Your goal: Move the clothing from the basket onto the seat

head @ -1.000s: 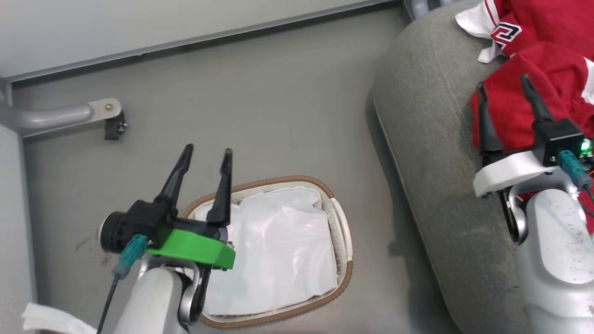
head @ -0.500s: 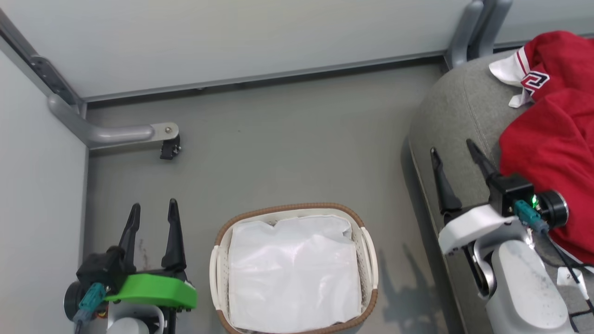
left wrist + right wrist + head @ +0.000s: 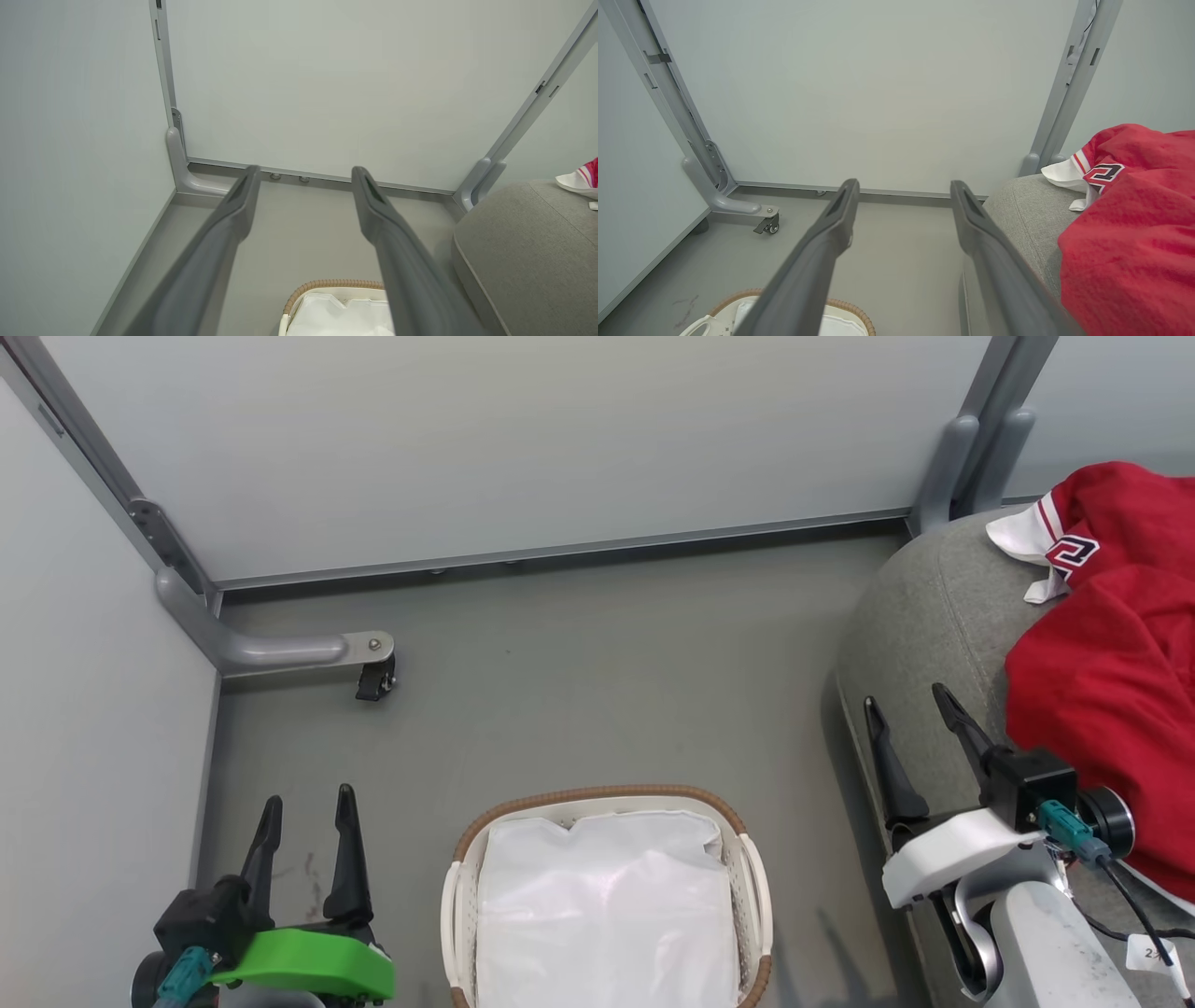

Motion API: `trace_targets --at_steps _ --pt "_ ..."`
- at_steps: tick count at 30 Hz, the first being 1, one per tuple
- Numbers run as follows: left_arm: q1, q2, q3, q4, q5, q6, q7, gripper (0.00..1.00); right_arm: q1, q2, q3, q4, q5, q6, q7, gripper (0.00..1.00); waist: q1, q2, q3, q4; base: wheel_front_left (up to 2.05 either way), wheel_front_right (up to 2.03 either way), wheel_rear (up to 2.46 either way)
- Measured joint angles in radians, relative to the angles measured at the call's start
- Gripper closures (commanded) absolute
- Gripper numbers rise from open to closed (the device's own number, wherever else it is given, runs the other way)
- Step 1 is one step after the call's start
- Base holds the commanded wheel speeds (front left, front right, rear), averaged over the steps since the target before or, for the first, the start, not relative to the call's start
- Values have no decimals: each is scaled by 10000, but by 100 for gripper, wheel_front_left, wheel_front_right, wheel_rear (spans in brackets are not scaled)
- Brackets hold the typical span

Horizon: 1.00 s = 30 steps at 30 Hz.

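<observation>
The red clothing [image 3: 1111, 663] with white trim and black numerals lies heaped on the grey seat [image 3: 924, 616] at the right; it also shows in the right wrist view as red clothing [image 3: 1129, 233] on the seat [image 3: 1027, 214]. The white basket [image 3: 747, 877] with its brown rim stands on the floor at bottom centre, holding just its white liner [image 3: 607, 915]. My left gripper [image 3: 306, 801] is open at the lower left, left of the basket. My right gripper [image 3: 904, 700] is open over the seat's left edge, beside the clothing, with nothing between its fingers.
Pale partition walls close the space at the back and left. A grey metal foot with a caster [image 3: 373, 681] juts onto the floor at the left. A grey post [image 3: 971, 457] stands behind the seat. Grey floor [image 3: 597, 691] lies between basket and wall.
The head camera has swung, so the whole picture shifted. My right gripper has drawn back from over the clothing to the seat's edge; my left gripper has moved off the basket to its left.
</observation>
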Motion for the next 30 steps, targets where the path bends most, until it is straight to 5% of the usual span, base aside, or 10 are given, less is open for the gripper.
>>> trace_targets --at_steps 18,19,30 --pt "19 -4 -161 117 0 2 0 0 139 -2 130 61 136 0 0 0 0 0 -144 -12 0 0 0" --pt "21 -6 -163 171 0 2 0 100 143 6 142 79 146 0 0 100 0 0 -146 -13 0 0 0" --pt "57 -36 -105 569 -1110 0 318 100 408 79 -6 481 1383 0 405 100 0 0 -190 -20 0 0 0"
